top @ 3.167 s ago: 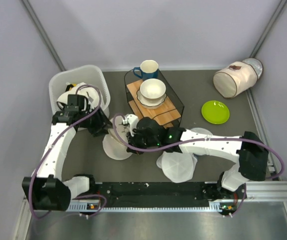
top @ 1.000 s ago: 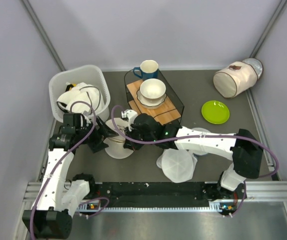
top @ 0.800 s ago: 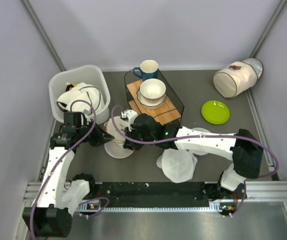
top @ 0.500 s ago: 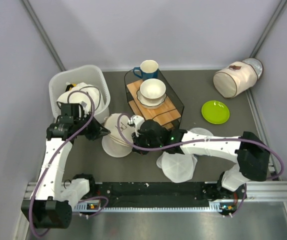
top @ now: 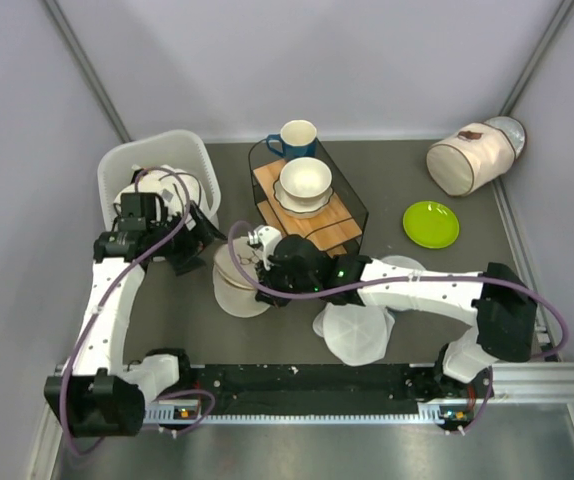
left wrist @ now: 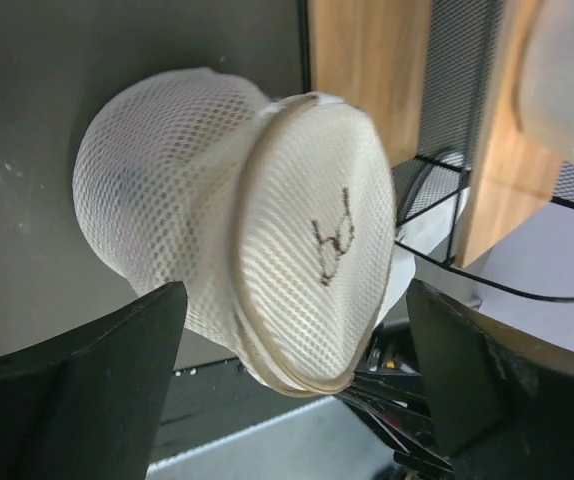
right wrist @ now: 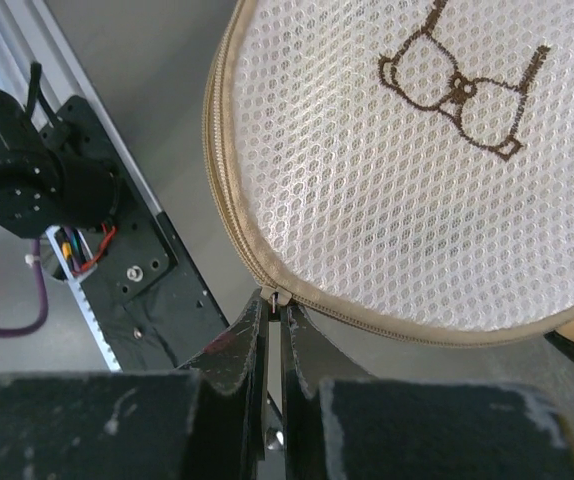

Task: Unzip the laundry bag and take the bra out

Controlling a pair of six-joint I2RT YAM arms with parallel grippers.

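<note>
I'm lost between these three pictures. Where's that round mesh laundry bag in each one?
Top external: laundry bag left of centre, near the white basket.
Left wrist: fills the middle.
Right wrist: upper right, filling most of the frame.
Shared landmark: the dark mark on its face, in both wrist views; small but visible from above.

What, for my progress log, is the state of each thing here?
laundry bag: raised on edge, zip shut where visible.
zip pull: pinched between the right jaws.
right gripper: shut on the zip pull.
left gripper: open, jaws short of the laundry bag.
bra: not in view.
cylinder bag: lying on its side.
mug: upright.
bowl: upright.
</note>
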